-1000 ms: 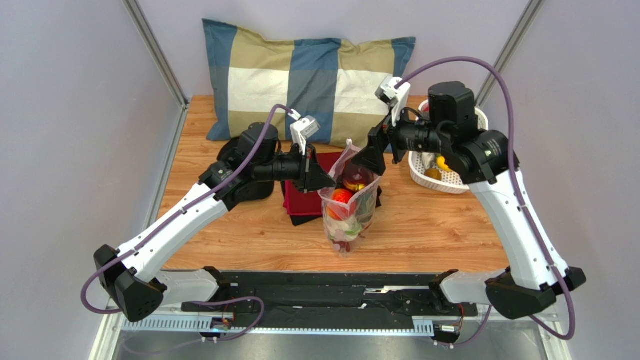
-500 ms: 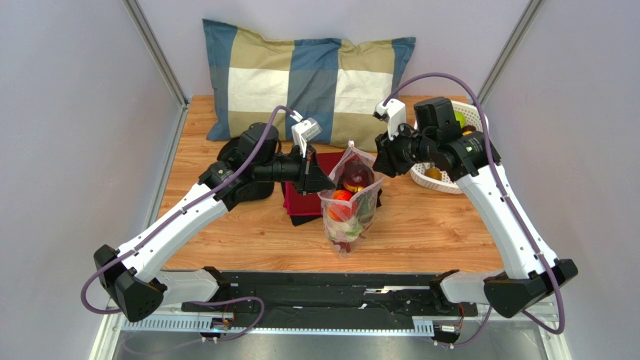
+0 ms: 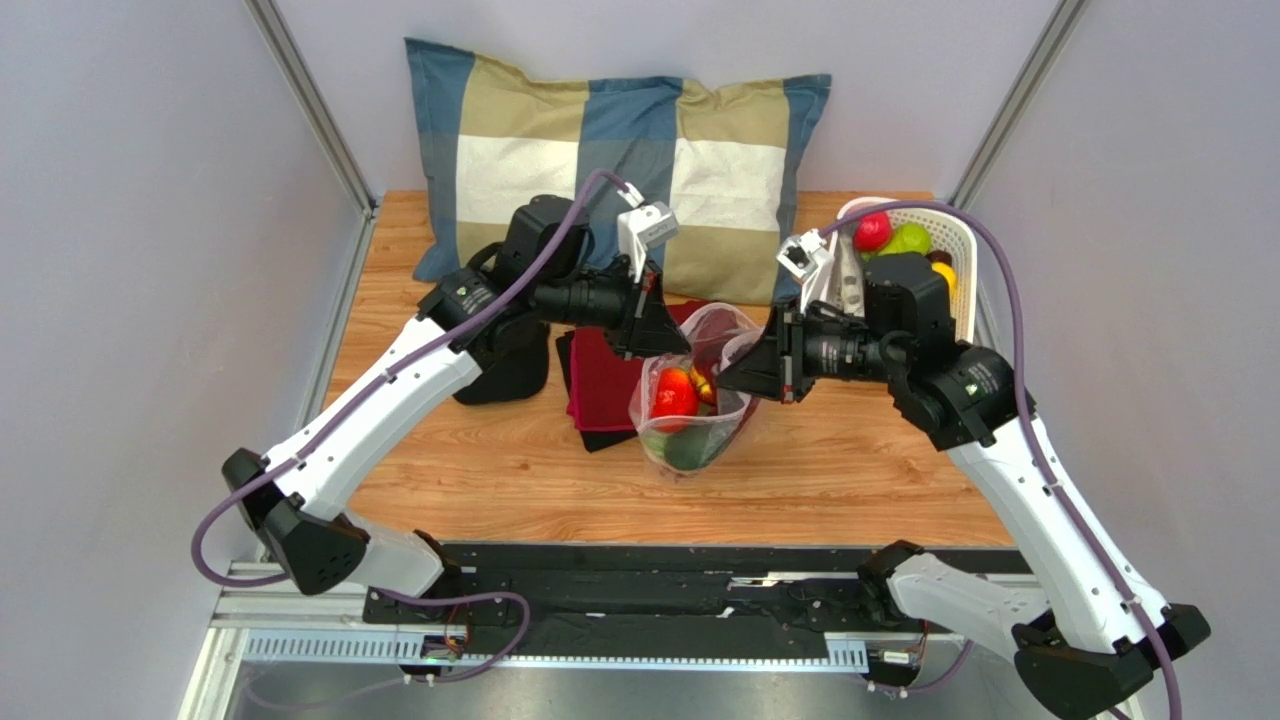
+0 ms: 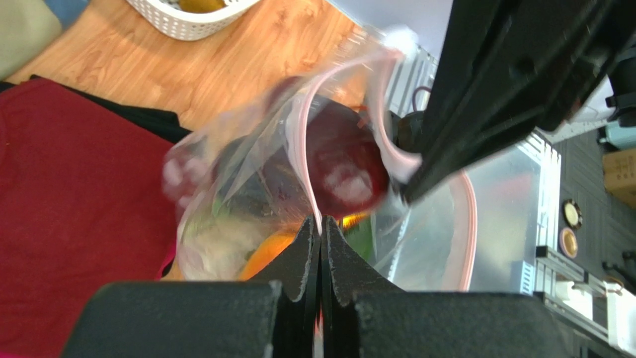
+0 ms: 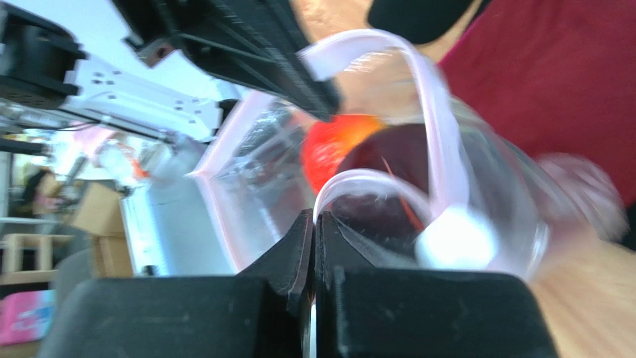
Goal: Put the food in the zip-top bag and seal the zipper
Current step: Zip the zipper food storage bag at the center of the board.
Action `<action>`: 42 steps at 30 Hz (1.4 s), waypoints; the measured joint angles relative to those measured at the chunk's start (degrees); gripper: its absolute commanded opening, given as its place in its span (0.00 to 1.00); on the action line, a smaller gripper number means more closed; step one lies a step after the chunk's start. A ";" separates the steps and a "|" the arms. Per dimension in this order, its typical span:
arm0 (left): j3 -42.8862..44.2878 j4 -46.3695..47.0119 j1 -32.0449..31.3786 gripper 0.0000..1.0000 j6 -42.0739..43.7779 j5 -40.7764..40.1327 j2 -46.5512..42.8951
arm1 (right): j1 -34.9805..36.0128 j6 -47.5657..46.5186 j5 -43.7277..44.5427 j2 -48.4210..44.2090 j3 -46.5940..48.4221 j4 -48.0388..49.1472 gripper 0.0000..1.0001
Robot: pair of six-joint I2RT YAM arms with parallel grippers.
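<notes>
Top view. Zip-top bag (image 3: 694, 428) mid table (image 3: 451, 480), just right of red cloth (image 3: 601, 393), overlapping its edge. Standing, long axis close to vertical, slight lean; mouth up and toward far side, bottom down by the wood. Zipper (image 3: 739, 315) unsealed, spread into an open loop. Left gripper (image 3: 669, 348) clamped on far-left part of mouth rim. Right gripper (image 3: 733, 381) clamped on right part of rim. Tips facing each other across the opening. Food (image 3: 673, 395) inside: red piece above a green one. More fruits in white basket (image 3: 966, 285) far right, well apart from bag. Checked pillow (image 3: 601, 158) at back edge.

Left wrist view. Fingers (image 4: 295, 261) pressed together, pinkish zipper strip nipped between the tips. Bag mouth gaping away from camera toward right gripper, whose black tips nip the opposite rim. Dark red fruit just inside mouth, orange and green bits lower down. All motion-blurred. Red cloth at left, basket rim at top.

Right wrist view. Fingers (image 5: 287, 257) closed tight on the strip, which loops up and over. Red and dark purple pieces just past the rim. Left gripper's black fingers at top left on the other rim. Heavy blur; cannot tell if bag bottom bears on table.
</notes>
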 measured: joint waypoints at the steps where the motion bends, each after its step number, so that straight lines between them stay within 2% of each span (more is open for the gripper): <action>1: 0.72 -0.35 -0.28 0.06 0.22 0.35 1.07 | 1.01 2.16 0.13 -0.59 -1.31 1.55 0.00; 7: 1.14 -2.58 -1.75 0.27 1.09 3.61 4.39 | 3.34 11.63 4.11 -1.46 -8.79 7.30 0.00; 8: 1.11 -2.64 -1.92 0.34 1.07 4.63 4.48 | 3.41 12.39 4.81 -1.46 -9.27 7.72 0.00; 10: 1.11 -2.54 -2.16 0.42 1.14 6.60 4.42 | 3.54 13.92 6.67 -2.05 -10.25 9.03 0.00; 11: 1.07 -2.51 -2.23 0.54 1.16 7.58 4.35 | 3.56 14.53 7.69 -2.64 -10.67 9.38 0.00; 12: 0.96 -2.47 -2.27 0.61 1.25 8.39 4.26 | 3.63 15.04 8.90 -3.26 -10.91 9.46 0.00; 13: 0.76 -2.36 -2.34 0.64 1.16 8.92 4.11 | 3.65 15.56 10.14 -3.78 -10.97 9.42 0.00; 14: 0.22 -2.08 -2.51 0.75 1.20 9.88 3.72 | 3.65 16.04 11.63 -4.26 -10.99 9.40 0.00; 15: -0.15 -2.05 -2.69 0.76 1.16 10.21 3.43 | 3.65 16.52 12.96 -4.61 -10.99 9.42 0.00; 16: -0.57 -1.97 -2.91 0.85 1.33 10.32 3.04 | 3.65 16.94 14.03 -4.81 -10.99 9.40 0.00; 21: -1.57 -2.32 -5.53 0.87 2.91 7.04 1.55 | 3.65 19.82 17.73 -4.94 -10.99 9.35 0.00; 32: -1.16 -4.74 -12.92 0.82 8.44 -9.97 1.42 | 4.61 26.05 22.95 -4.70 -10.47 8.57 0.00; 42: 2.45 -6.25 -16.83 0.81 10.88 -17.62 2.69 | 6.78 28.89 29.27 -3.17 -9.20 7.89 0.00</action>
